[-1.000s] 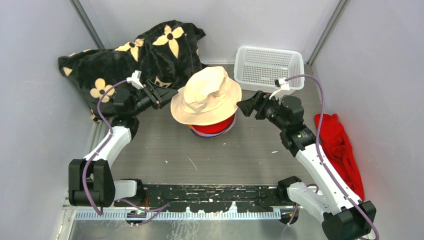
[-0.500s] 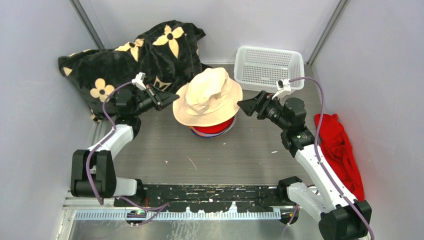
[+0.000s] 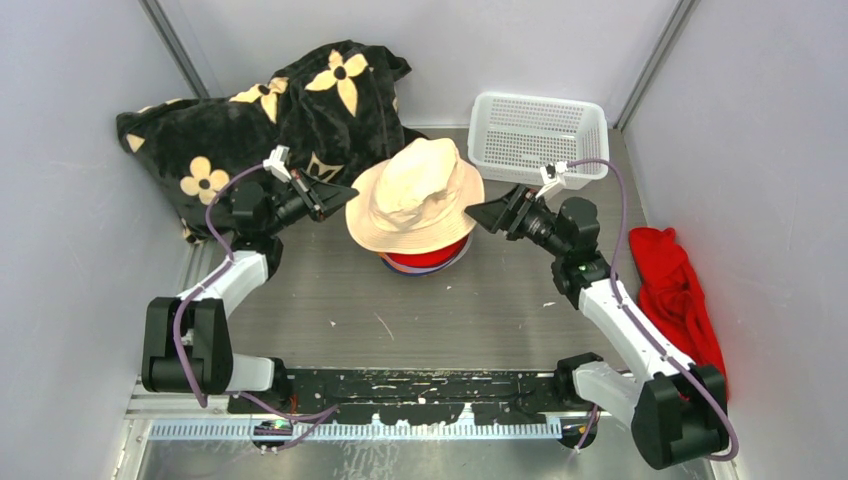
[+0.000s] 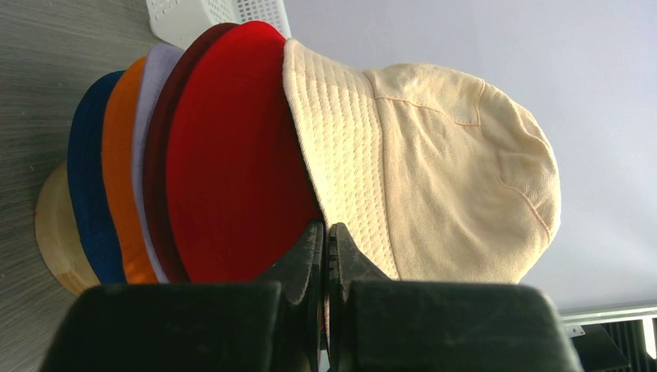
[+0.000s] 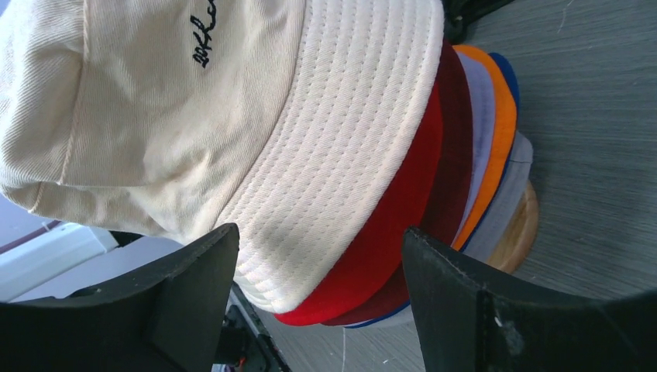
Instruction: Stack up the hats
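Top: cream hat tops hat stack mid table; stacking looks done, maybe tidying left. Basket and blanket close behind, free room in front.
Left wrist: left tool closed tight at the cream brim edge; pinch unclear.
Right wrist: right tool wide, facing brim.

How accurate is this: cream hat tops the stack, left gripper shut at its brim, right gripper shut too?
One error: the right gripper is open, jaws spread wide beside the cream hat, as the right wrist view shows. The rest holds: left gripper shut, cream hat on top.
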Robot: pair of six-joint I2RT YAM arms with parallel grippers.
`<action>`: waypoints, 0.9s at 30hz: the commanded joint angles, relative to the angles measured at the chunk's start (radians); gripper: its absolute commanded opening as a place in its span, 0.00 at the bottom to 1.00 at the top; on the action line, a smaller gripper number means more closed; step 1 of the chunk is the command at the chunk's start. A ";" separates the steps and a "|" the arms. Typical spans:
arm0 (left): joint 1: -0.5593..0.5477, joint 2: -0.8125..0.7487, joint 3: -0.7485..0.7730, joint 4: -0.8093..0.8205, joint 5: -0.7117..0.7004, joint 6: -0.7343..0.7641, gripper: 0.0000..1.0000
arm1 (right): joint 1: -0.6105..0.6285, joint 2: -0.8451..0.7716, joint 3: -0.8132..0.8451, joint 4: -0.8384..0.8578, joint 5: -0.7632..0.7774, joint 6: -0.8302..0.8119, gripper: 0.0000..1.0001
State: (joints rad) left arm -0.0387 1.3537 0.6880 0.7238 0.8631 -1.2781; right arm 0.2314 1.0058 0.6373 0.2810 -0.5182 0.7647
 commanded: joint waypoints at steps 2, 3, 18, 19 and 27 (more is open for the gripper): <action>0.003 0.008 -0.010 0.122 -0.005 -0.023 0.00 | -0.005 0.051 -0.019 0.254 -0.091 0.103 0.79; 0.003 0.014 -0.013 0.140 -0.006 -0.029 0.00 | -0.004 0.065 -0.022 0.275 -0.100 0.118 0.78; 0.003 0.266 -0.040 0.702 -0.074 -0.287 0.00 | -0.042 0.206 -0.120 0.584 -0.114 0.294 0.01; 0.003 0.283 -0.039 0.705 -0.075 -0.289 0.00 | -0.053 0.222 -0.126 0.595 -0.116 0.294 0.01; 0.004 0.339 -0.062 0.706 -0.092 -0.231 0.00 | -0.090 0.428 -0.143 0.784 -0.167 0.348 0.01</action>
State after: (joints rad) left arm -0.0402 1.6699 0.6331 1.3285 0.8074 -1.5204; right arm 0.1612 1.3617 0.5091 0.9154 -0.6769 1.0832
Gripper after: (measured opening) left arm 0.012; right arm 0.055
